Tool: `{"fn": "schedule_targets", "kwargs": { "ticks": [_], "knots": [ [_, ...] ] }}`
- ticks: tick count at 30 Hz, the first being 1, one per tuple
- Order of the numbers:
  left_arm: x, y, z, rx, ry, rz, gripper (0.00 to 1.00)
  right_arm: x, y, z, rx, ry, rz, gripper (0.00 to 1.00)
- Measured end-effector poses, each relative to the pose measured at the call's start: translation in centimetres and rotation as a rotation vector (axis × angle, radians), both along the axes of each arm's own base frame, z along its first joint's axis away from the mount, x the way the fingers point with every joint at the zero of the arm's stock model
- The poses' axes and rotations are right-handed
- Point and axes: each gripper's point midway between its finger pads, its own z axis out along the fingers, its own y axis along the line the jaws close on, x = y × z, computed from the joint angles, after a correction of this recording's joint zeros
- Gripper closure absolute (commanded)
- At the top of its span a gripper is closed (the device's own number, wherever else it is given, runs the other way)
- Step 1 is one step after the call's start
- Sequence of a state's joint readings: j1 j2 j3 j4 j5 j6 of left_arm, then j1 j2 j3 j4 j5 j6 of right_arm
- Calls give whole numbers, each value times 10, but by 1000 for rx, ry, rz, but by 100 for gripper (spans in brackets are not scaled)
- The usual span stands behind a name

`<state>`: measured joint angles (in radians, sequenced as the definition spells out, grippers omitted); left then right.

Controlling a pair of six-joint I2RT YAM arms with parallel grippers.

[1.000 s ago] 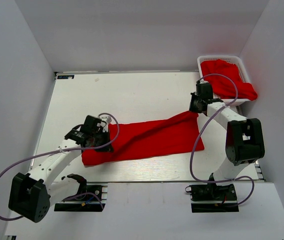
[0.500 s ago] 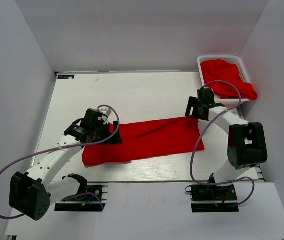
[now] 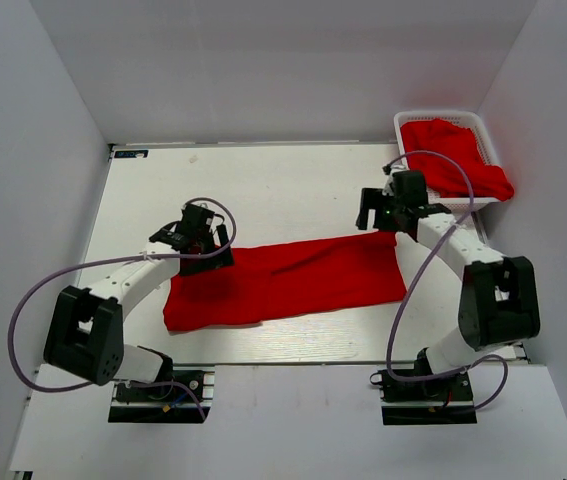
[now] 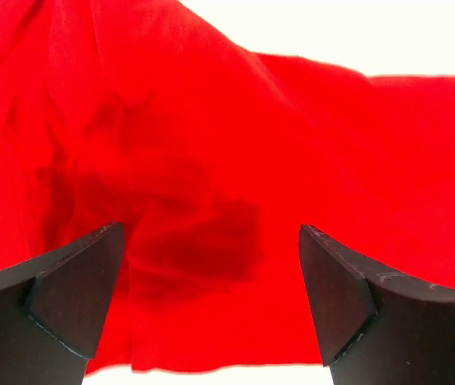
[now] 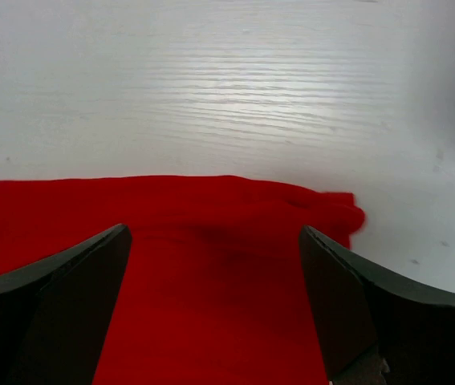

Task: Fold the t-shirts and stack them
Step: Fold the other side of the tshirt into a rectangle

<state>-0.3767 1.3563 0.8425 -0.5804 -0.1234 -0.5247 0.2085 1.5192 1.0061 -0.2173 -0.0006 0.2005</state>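
Left tool [image 3: 206,252]: its two dark fingers stand wide apart with nothing between them. A second ago they were closed on the left end of the cloth, so that end has been let go. In the left wrist view the tool [image 4: 211,297] hangs just above rumpled red fabric.

Bright red soft-fabric t-shirt [image 3: 293,280]: it lies as a long band on the white wood-grain counter [image 3: 263,185], between the two arms, with its left end nearer the bases. The far right corner, drawn up into a peak a second ago, now lies flat. The left end is creased and shadowed [image 4: 211,144].

Right tool [image 3: 378,222]: its fingers are spread and empty, having been closed on the cloth a second ago. The right wrist view shows the tool [image 5: 215,305] over the far right edge of the shirt [image 5: 211,233], with bare counter beyond.

White plastic lattice basket [image 3: 438,116]: it stands at the far right corner of the counter, close to the band's far right corner.

Second red t-shirt [image 3: 453,155]: it lies crumpled in the basket, spilling over the near right rim.

Meaning for the task: both ends were released together, so a lengthwise fold appears to have just been laid down. The band probably needs folding across its length next. The basket shirt is not yet folded, so nothing is stacked.
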Motion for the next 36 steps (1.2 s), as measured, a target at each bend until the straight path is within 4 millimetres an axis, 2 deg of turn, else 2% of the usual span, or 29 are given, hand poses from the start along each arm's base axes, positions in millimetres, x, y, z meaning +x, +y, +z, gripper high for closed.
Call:
{"fn": "schedule_targets", "kwargs": {
  "ticks": [7,13,17,20,24,32,36],
  "knots": [
    [32,1,-13,-13,-23,48,1,15,60,-21,39,68,206,10],
    [37,8,-36,-17,29,76,1,-4,96,-43,51,136,307,10],
    [40,14,-39,-28,26,102,1,-13,100,-51,48,167,322,10],
    [42,19,-42,-33,26,120,1,-23,92,-59,34,201,297,10],
    [48,24,-43,-44,15,137,1,-52,58,-77,-40,275,186,10],
    [57,35,-41,-62,-6,174,3,-84,-25,-71,-145,310,-166,10],
    [61,42,-42,-62,-13,193,3,-85,-41,-52,-149,266,-252,10]
  ]
}}
